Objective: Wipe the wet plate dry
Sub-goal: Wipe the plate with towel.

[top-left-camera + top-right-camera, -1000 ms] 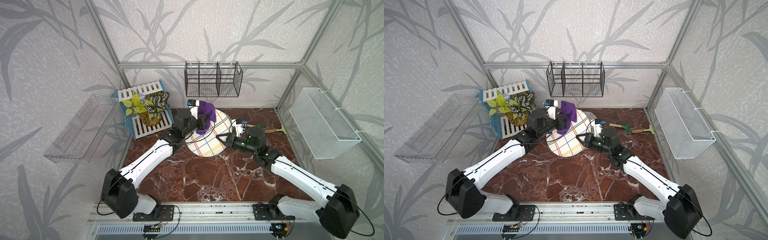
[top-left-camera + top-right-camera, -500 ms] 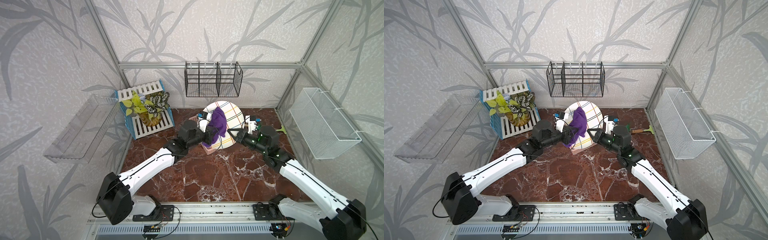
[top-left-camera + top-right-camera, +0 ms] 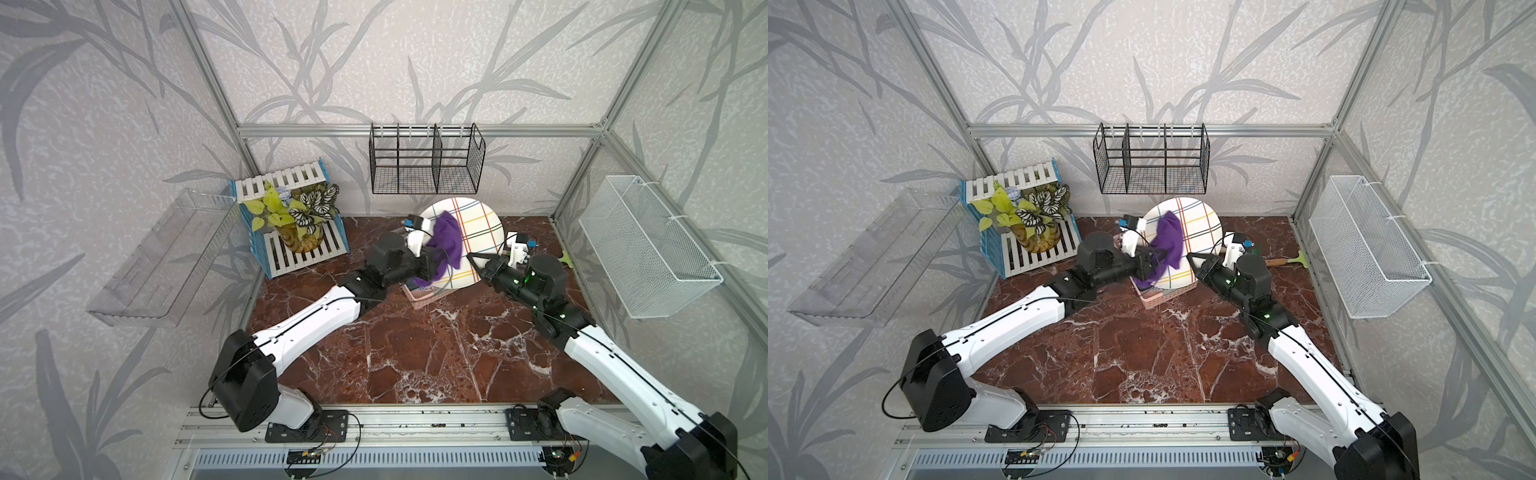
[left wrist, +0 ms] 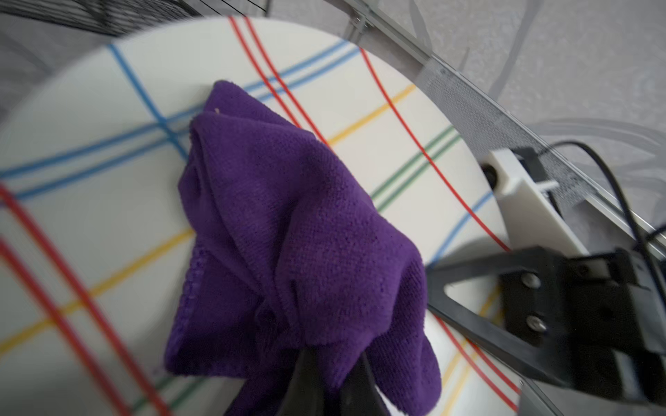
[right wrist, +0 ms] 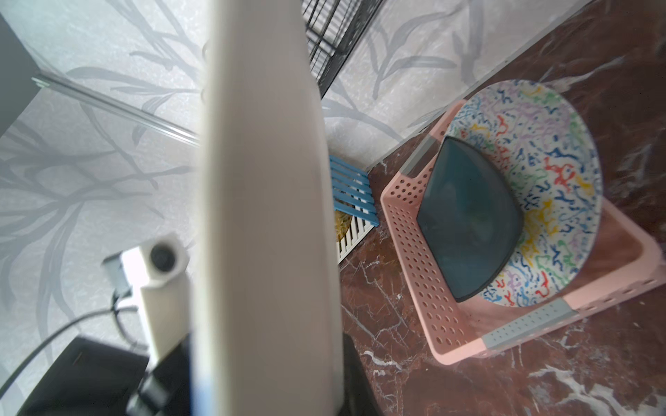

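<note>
Two grips are seen: the round white colour-striped plate (image 3: 478,226) is clamped at its rim by the right jaws, on edge above the pink perforated basket (image 3: 424,298); the purple terry cloth (image 3: 446,243) is clenched in the left jaws, pressed on its face. Overlapping strokes should be swept to the rim, the plate braced steady

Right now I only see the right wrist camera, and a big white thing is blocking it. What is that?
Observer: The plaid plate, held up on edge, gripped at its rim by the right gripper.
Operator: Is anything wiping it?
Observer: The left gripper holds a purple cloth against its striped face.
Operator: Anything behind my arm?
Observer: A green tool with a wooden handle lies on the marble tabletop.
</note>
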You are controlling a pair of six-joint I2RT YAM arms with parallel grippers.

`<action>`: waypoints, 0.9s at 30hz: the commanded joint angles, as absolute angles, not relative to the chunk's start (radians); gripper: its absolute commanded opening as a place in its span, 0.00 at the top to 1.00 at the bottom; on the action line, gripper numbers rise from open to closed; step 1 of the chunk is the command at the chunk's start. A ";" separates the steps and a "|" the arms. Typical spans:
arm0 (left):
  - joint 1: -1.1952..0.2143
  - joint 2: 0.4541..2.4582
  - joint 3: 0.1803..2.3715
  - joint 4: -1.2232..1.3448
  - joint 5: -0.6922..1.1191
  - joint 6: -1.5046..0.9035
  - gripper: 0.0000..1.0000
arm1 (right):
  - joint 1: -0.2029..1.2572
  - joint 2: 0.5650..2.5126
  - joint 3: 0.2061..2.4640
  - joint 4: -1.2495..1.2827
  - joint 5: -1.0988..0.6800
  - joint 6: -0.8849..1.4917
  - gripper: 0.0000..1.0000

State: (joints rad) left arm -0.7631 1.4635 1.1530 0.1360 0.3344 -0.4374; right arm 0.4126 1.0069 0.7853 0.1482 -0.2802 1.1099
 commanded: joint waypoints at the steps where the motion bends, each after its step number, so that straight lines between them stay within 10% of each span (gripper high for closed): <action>1: -0.792 1.488 1.089 0.001 0.308 -0.437 1.00 | 0.413 0.954 0.819 0.443 -0.329 1.171 1.00; 8: -0.539 1.505 1.196 0.004 0.234 -0.446 1.00 | 0.477 0.967 0.842 0.404 -0.549 1.022 1.00; 16: -0.697 1.667 1.433 -0.082 0.466 -0.258 1.00 | 0.542 0.965 0.854 0.381 -0.506 0.969 1.00; 27: -0.617 1.496 1.194 0.070 0.480 -0.367 1.00 | 0.483 0.945 0.850 0.361 -0.541 1.012 1.00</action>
